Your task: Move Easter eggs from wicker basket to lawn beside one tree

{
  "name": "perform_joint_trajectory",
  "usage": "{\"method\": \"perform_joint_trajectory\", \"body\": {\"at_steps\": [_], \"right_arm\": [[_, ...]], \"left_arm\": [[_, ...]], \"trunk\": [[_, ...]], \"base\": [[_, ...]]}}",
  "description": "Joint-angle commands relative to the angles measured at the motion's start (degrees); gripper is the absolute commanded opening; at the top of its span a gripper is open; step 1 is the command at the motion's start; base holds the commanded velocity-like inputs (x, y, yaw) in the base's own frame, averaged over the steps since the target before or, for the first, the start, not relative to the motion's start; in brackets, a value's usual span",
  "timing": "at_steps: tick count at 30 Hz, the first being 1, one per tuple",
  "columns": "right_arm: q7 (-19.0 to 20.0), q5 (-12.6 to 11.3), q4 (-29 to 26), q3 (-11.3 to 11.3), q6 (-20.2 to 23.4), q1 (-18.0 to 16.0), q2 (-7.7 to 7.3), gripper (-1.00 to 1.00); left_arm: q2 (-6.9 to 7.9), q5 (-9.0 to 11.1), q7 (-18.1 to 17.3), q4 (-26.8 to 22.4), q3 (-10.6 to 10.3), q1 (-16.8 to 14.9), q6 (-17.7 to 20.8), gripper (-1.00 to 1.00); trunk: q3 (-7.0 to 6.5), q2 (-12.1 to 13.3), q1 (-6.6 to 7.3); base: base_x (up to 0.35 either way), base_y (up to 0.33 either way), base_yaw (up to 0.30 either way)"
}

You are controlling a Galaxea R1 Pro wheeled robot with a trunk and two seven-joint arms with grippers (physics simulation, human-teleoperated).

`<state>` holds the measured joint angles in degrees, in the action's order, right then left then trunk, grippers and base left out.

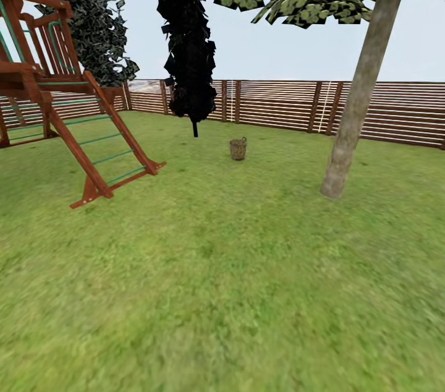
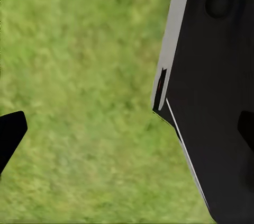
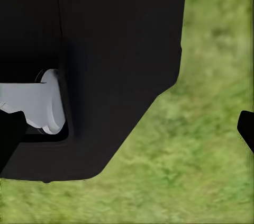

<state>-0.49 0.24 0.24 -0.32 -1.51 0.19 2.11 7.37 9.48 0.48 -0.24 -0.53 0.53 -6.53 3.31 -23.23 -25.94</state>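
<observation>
The wicker basket [image 1: 238,149] stands small and far off on the lawn [image 1: 222,281], ahead near the fence. The Easter eggs are hidden from here; the inside of the basket cannot be made out. The tree [image 1: 360,95] with a bare grey-brown trunk leans up at the right, a short way right of and nearer than the basket. In the left wrist view my left gripper [image 2: 127,131] is open over grass, its dark fingertips [image 2: 10,134] at the picture's edges. In the right wrist view my right gripper [image 3: 129,128] is open and holds nothing.
A red-brown wooden playset with a ladder [image 1: 93,144] stands at the left. A dark narrow cypress-like tree [image 1: 190,58] rises behind the basket. A brown slatted fence [image 1: 278,104] closes the far side. Black robot body parts [image 2: 211,102] [image 3: 95,65] show in both wrist views.
</observation>
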Motion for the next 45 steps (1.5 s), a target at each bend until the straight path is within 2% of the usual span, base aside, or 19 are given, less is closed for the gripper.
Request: {"method": "perform_joint_trajectory", "body": {"at_steps": [1, 45], "right_arm": [[-0.07, 0.02, 0.03, -0.04, -0.16, -0.02, 0.01, 1.0], [-0.04, 0.02, 0.03, -0.04, -0.16, -0.02, 0.03, 1.0]], "left_arm": [[0.0, 0.36, 0.05, -0.02, -0.09, 0.0, -0.15, 1.0], [-0.07, 0.36, 0.05, -0.02, -0.09, 0.0, -0.15, 1.0]], "trunk": [[0.09, -0.09, -0.06], [0.09, -0.09, -0.06]], "base": [[0.319, 0.0, 0.0], [0.321, 0.0, 0.0]]}}
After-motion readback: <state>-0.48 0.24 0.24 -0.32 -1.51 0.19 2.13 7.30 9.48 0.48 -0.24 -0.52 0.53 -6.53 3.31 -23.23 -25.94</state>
